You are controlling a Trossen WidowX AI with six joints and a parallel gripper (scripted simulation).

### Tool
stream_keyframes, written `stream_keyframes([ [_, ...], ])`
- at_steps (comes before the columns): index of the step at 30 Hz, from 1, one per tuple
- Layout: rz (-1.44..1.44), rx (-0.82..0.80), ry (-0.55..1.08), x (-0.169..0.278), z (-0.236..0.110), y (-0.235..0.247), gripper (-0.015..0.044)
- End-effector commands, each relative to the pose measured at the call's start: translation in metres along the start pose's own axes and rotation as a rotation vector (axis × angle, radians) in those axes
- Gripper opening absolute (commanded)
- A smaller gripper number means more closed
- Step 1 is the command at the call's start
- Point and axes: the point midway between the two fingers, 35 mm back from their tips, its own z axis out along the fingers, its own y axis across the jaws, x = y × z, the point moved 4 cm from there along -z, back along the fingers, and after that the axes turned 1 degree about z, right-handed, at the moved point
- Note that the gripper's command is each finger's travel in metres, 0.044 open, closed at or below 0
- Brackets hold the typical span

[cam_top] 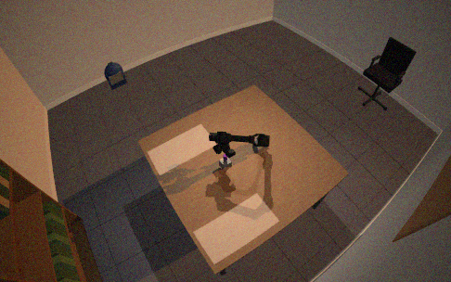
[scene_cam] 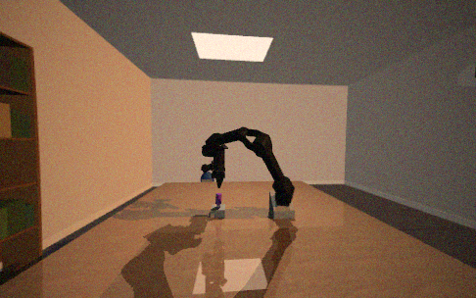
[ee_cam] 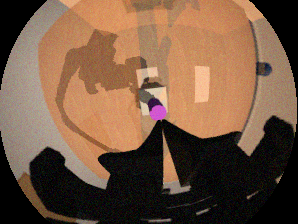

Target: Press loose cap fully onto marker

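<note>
The purple cap (cam_top: 225, 159) (scene_cam: 218, 198) (ee_cam: 157, 112) sits on top of the marker, which stands upright in the pale holder block (cam_top: 225, 163) (scene_cam: 218, 213) (ee_cam: 157, 82) on the wooden table (cam_top: 297, 153) (scene_cam: 343, 245). My gripper (scene_cam: 218, 185) (ee_cam: 161, 121) hangs straight above the cap with a small gap between the fingertips and the cap. The fingers are shut together and hold nothing. In the wrist view the cap's top shows just beyond the closed fingertips. The marker's body shows below the cap.
The arm's base (scene_cam: 283, 212) (cam_top: 261, 140) stands on the table to the right of the holder. A grey upright piece is part of the base. An office chair (cam_top: 387, 70) and a blue bin (cam_top: 114, 74) stand on the floor far off. A bookshelf (scene_cam: 17, 147) lines the left wall.
</note>
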Motion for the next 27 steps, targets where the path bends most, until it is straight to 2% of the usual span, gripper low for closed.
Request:
stream_keyframes([
  [1,0.011,-0.001,0.000,0.000,0.001,0.000,0.0000],
  [27,0.011,-0.002,0.000,0.000,0.035,0.001,0.0000],
])
